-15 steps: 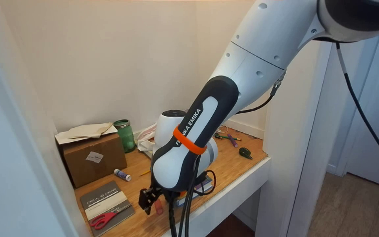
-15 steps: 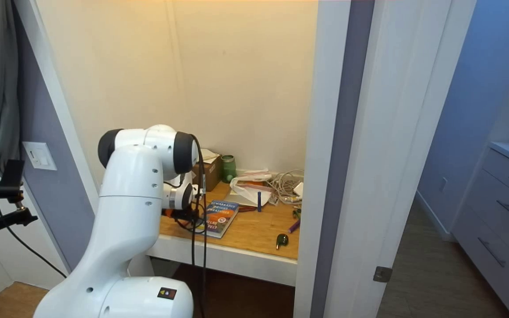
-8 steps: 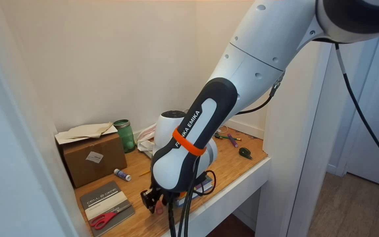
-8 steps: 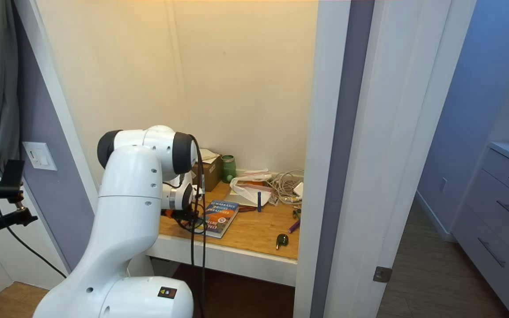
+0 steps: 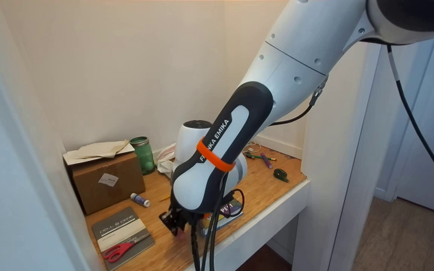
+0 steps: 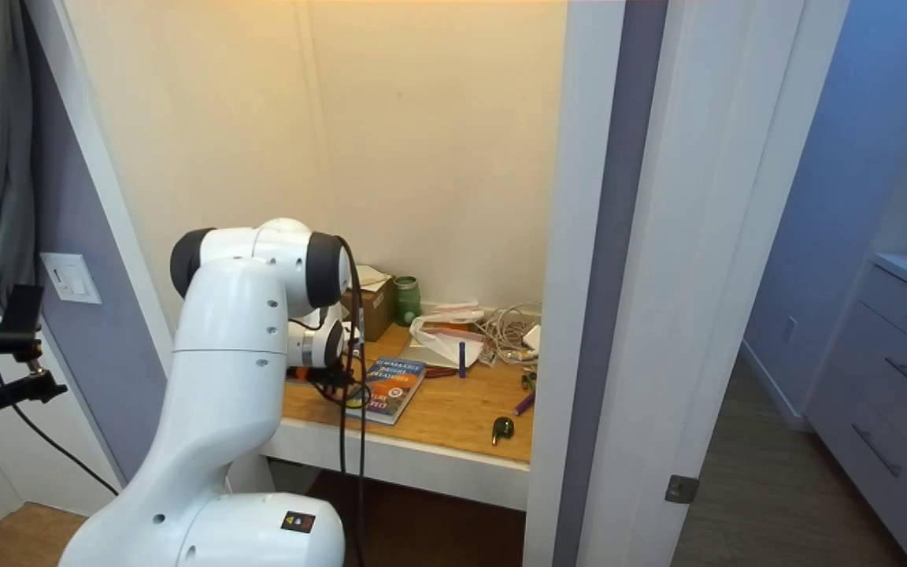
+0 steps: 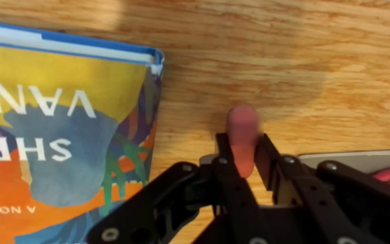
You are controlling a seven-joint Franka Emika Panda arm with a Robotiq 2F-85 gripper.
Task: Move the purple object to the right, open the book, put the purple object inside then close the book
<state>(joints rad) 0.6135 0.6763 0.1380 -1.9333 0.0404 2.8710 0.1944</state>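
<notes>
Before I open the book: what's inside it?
The book is shut: of its inside, only white page edges show, and anything tucked within is hidden.

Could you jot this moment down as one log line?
gripper: holding pinkish object | lifted: unclear | book: closed | scissors: on grey booklet

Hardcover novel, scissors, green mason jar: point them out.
Hardcover novel (image 7: 68, 127), in the wrist view, on the front cover.
Scissors (image 5: 126, 246), in an exterior view, on the red handle.
Green mason jar (image 5: 144, 156), in an exterior view, on the side.
</notes>
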